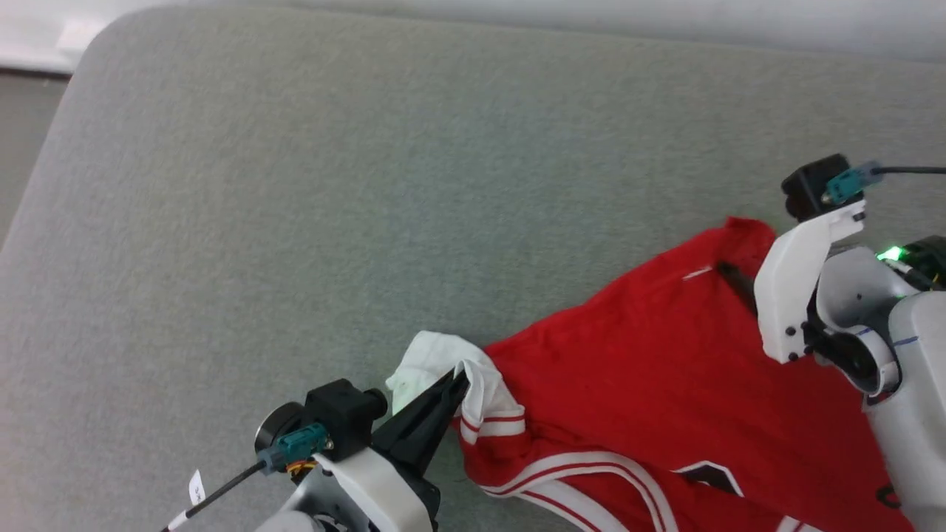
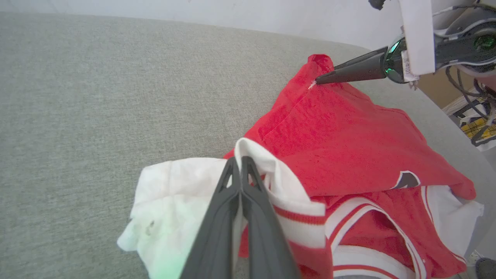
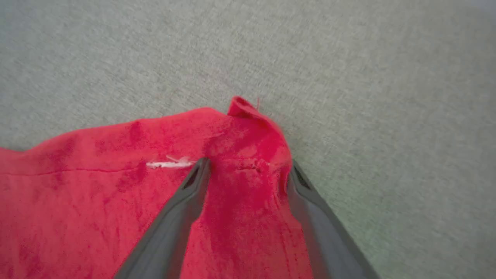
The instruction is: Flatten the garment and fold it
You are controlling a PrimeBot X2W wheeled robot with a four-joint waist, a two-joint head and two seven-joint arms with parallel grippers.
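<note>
As our left gripper [image 1: 458, 380] clamps the garment's [image 1: 650, 369] white sleeve, our right gripper [image 3: 248, 167] stands spread wide astride its red corner, gripping nothing; the garment lies crumpled on the grey pad's [image 1: 332, 185] near right part.

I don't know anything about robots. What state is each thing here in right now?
garment, rumpled and partly doubled over, not yet flat
left end effector, shut on the garment's white sleeve
right end effector, open, one finger on either side of the garment's red corner
grey surface, flat, with the garment lying on it
</note>
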